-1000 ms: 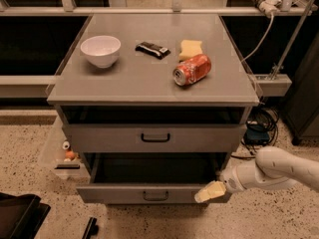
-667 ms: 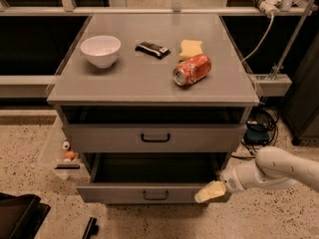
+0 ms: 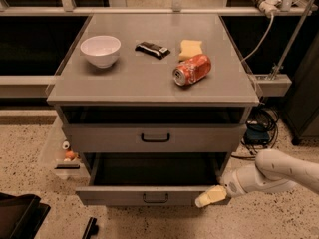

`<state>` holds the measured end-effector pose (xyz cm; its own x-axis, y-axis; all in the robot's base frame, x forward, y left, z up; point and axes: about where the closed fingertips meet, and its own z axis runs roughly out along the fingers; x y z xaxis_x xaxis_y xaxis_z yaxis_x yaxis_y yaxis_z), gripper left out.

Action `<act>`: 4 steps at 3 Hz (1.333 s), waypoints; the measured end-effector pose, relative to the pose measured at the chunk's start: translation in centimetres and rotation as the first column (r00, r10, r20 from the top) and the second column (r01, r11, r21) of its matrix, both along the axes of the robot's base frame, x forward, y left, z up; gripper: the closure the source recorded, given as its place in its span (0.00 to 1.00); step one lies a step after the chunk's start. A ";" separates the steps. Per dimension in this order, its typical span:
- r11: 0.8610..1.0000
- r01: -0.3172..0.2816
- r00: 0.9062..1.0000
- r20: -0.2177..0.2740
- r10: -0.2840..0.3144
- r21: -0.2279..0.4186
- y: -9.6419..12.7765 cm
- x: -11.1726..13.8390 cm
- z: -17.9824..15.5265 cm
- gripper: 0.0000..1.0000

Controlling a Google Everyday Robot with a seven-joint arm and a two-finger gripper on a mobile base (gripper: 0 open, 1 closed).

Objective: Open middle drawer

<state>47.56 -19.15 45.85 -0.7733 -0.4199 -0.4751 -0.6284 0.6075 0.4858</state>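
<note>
The middle drawer [image 3: 119, 195] is pulled out toward me, and its dark inside shows behind its grey front with the small black bar handle [image 3: 155, 198]. Above it, the taller drawer front [image 3: 109, 138] with its black handle sits closed. The lowest drawer is hidden beneath the open one. My gripper [image 3: 210, 196], with its cream-yellow tip, rests at the right end of the middle drawer's front. The white arm [image 3: 279, 172] reaches in from the right.
On the cabinet top [image 3: 124, 78] stand a white bowl [image 3: 100, 50], a black packet [image 3: 152, 49], a yellow sponge [image 3: 191, 49] and a red can [image 3: 192, 69] on its side. Cables [image 3: 259, 126] lie right of the cabinet. A clear bin [image 3: 60, 151] sits at the left.
</note>
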 end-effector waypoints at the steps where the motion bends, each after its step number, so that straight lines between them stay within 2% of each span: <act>1: 0.999 0.029 0.999 -0.020 -0.029 0.017 -0.3 -1.4 -0.3 0.00; 2: 0.999 0.029 0.999 -0.020 -0.029 0.017 -0.3 -1.4 0.1 0.00; 3: 0.996 0.082 0.996 -0.023 -0.081 0.035 -1.1 -3.9 0.3 0.00; 4: 0.996 0.083 0.996 -0.023 -0.083 0.035 -1.0 -3.8 0.4 0.00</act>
